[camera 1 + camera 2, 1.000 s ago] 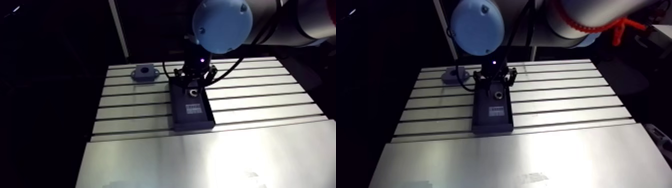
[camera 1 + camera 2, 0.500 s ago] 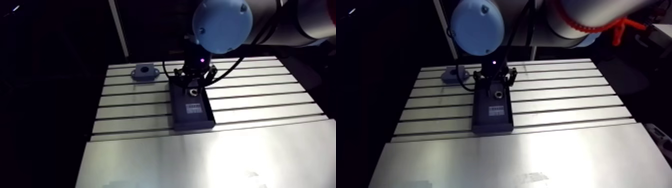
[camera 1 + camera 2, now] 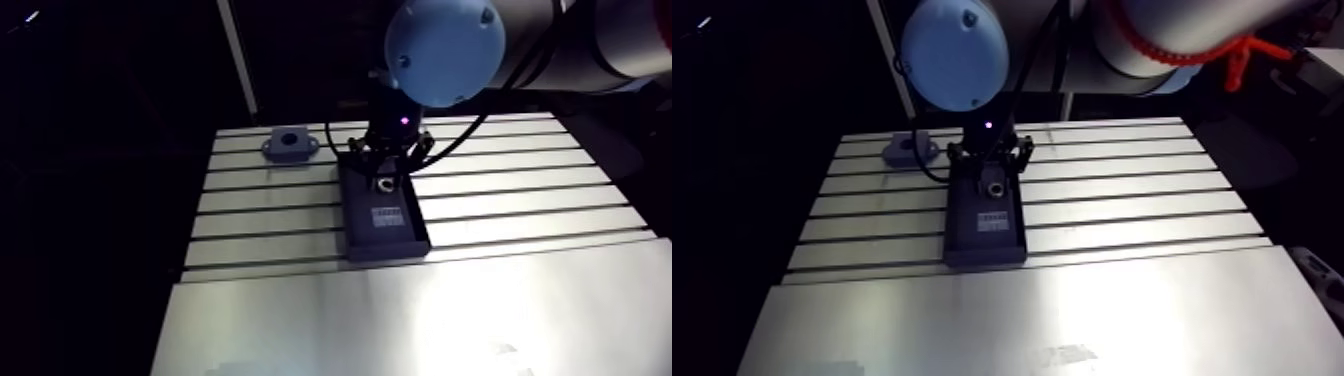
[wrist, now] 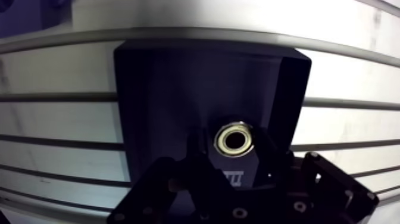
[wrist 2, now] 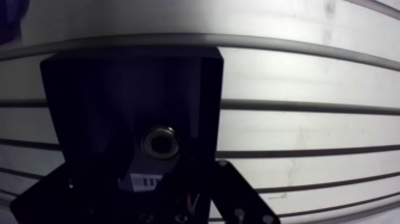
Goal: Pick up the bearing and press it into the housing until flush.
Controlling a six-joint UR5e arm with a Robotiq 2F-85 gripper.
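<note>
- The gripper [image 3: 387, 172] is hanging straight down over the far end of a dark oblong tray [image 3: 388, 252], low and close to it.
- The bearing [image 4: 234, 140], a small pale metal ring with a dark bore, is lying flat on the tray's floor at that far end, right under the gripper.
- In the wrist view the bearing is showing just ahead of the gripper's dark body, centred on it, its top face wholly in sight.
- How far the claw is open, and whether it is pressing on the bearing, I cannot tell: its dark parts are blending into the dark tray around the ring.
- A small white label [image 3: 387, 216] with dark print is sitting on the tray floor just beside the bearing, toward the near end.
- The tray is lying on the slotted table [image 3: 520, 200], its long side crossing several slots, its near end coming close to a smooth bright plate [image 3: 400, 320] that is covering the table's front.
- The housing [image 3: 290, 146], a grey block with a round hole in its top and a small ear at each side, is standing near the table's far edge, to the left of the tray in the arm view, well apart from tray and bearing.
- The arm's light-blue joint cap [image 3: 444, 48] is looming above the gripper.
</note>
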